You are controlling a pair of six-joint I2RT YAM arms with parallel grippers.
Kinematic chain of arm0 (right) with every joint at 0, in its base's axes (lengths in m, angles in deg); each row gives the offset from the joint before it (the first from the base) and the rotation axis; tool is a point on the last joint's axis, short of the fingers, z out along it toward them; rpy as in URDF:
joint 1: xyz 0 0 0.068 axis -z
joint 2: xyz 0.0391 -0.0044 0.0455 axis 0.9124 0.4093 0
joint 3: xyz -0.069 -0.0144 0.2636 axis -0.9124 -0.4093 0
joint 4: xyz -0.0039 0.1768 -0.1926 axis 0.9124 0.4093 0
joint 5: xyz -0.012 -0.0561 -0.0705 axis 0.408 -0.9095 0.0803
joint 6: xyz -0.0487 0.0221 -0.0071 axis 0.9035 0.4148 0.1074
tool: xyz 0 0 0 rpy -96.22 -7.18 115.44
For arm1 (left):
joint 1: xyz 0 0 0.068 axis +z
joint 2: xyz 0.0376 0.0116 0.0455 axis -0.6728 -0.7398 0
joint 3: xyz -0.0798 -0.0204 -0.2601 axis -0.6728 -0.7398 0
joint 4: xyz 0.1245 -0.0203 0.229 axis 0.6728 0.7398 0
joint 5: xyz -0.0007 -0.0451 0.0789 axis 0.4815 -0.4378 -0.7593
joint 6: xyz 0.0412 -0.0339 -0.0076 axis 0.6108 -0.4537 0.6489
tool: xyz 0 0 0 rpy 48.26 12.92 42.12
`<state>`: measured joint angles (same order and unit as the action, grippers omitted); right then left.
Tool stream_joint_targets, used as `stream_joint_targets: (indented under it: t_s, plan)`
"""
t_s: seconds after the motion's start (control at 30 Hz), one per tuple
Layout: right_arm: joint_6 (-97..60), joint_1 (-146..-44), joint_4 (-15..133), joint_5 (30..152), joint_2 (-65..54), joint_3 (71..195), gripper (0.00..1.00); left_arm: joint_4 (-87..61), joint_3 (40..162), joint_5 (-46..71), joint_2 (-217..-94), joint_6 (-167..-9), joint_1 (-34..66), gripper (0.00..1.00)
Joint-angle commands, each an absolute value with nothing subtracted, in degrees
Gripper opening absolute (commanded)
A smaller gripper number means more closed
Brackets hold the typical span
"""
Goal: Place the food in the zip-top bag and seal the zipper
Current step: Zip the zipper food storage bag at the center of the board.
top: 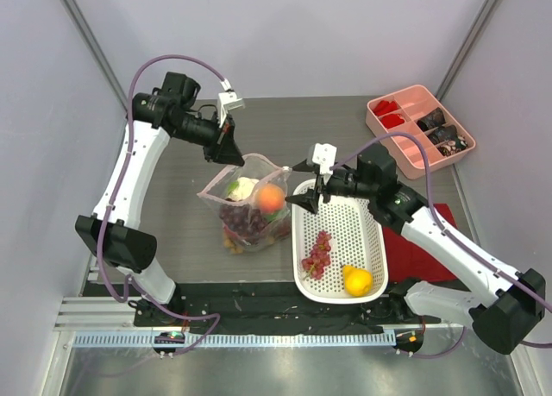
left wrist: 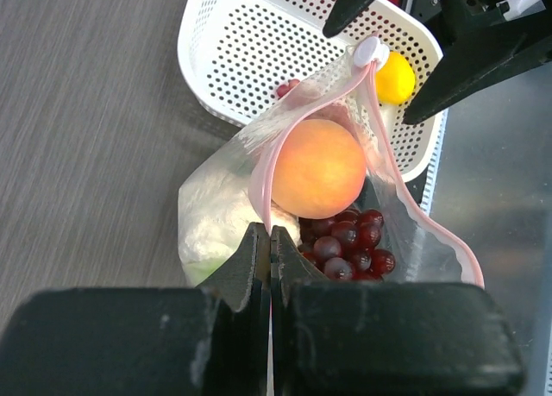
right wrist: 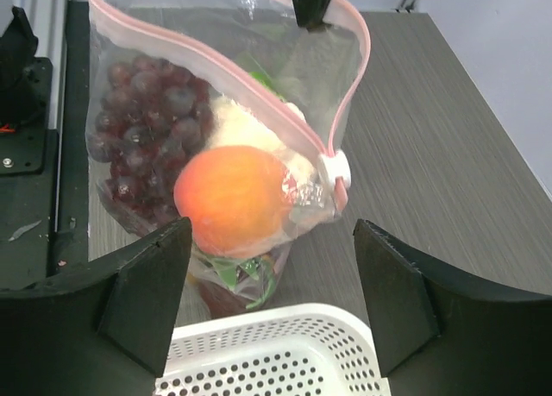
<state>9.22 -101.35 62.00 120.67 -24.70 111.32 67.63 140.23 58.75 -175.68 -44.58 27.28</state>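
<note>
The zip-top bag (top: 246, 208) stands on the table with its mouth open, left of the white basket (top: 366, 232). Inside it lie an orange (left wrist: 319, 167), purple grapes (left wrist: 349, 241) and a white bulb (left wrist: 214, 222). My left gripper (left wrist: 271, 234) is shut on the bag's far rim, on the pink zipper (left wrist: 263, 185), holding it up. The zipper's white slider (right wrist: 334, 170) sits at the mouth's end near the basket. My right gripper (right wrist: 272, 234) hangs open over the basket's corner, just short of the bag, holding nothing. A grape bunch (top: 317, 254) and a lemon (top: 357, 280) lie in the basket.
A pink divided tray (top: 405, 96) with dark and red items sits at the back right. A red cloth (top: 424, 256) lies under the right arm beside the basket. The table's near edge carries a black strip and metal rail.
</note>
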Motion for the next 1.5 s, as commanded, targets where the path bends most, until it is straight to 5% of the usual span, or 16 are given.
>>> stream_joint_targets:
  t_s: [0.0,0.2,0.4,0.6,0.87,1.03,1.33,1.47]
  plan:
    - [8.5,-101.4,55.4,125.3,-23.4,114.6,0.79,77.7,142.2,60.5,-175.2,-43.3,26.5,0.00]
    - [7.0,-99.9,53.6,124.8,-20.6,115.2,0.72,77.7,142.0,61.5,-173.9,-41.9,26.5,0.00]
    - [6.7,-98.8,51.7,126.9,-19.8,114.7,0.50,77.7,142.0,62.1,-173.4,-41.5,26.4,0.00]
    - [4.8,-98.7,48.5,128.3,-19.5,114.3,0.45,77.1,142.0,61.5,-173.3,-42.0,26.1,0.00]
    - [5.6,-98.7,49.5,129.3,-18.9,114.4,0.19,75.9,142.0,61.0,-172.8,-43.1,25.8,0.00]
    - [8.4,-98.6,52.4,128.3,-19.9,114.1,0.41,75.0,141.6,61.3,-172.2,-43.5,25.8,0.00]
    - [8.5,-98.4,54.2,126.8,-19.6,113.4,0.46,74.7,142.0,61.4,-172.4,-43.8,25.8,0.00]
    - [8.4,-98.1,54.3,126.8,-19.7,112.6,0.59,74.7,142.1,61.4,-172.6,-44.2,25.8,0.00]
